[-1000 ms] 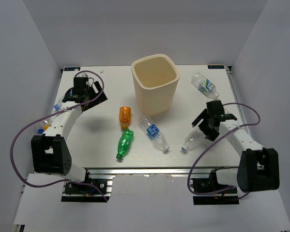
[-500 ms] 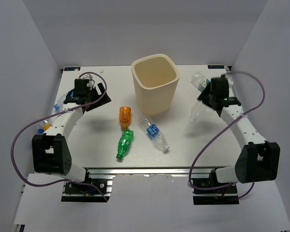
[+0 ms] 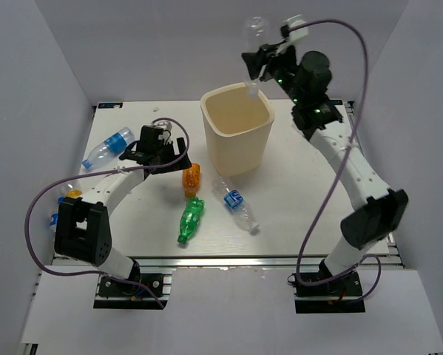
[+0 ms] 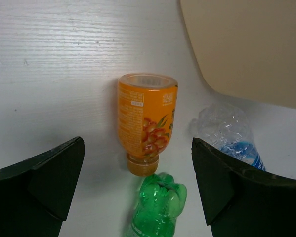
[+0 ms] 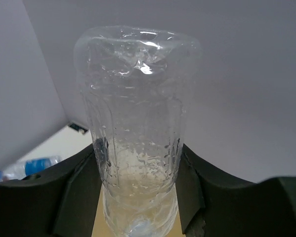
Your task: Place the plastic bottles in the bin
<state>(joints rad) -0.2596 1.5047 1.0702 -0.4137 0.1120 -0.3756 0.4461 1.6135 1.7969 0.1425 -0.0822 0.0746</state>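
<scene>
The tall cream-beige plastic bin (image 3: 236, 151) stands at the rear middle of the white table (image 3: 302, 200); all you can see inside it is cream wall. Your right gripper (image 3: 254, 63) is clenched on a clear crinkled plastic bottle (image 5: 138, 133), held upright with its base up and its neck pointing down over the bin's rear rim. Your left gripper (image 4: 138, 187) is spread wide and holds nothing, low over the orange plastic bottle (image 4: 145, 123), which lies just left of the bin's foot. A green plastic bottle (image 3: 191, 220) lies end to end with the orange one, and a clear bottle with a blue-white label (image 3: 236, 203) lies just beside both.

A second ago your right gripper sat open and low at the right middle of the table, over the clear bottle it now holds; now it is high above the bin. Your left arm has swung in from the rear left.

A blue-capped clear bottle (image 3: 106, 148) lies near the left edge. The right half of the table is open, with white walls (image 3: 58, 74) on three sides.
</scene>
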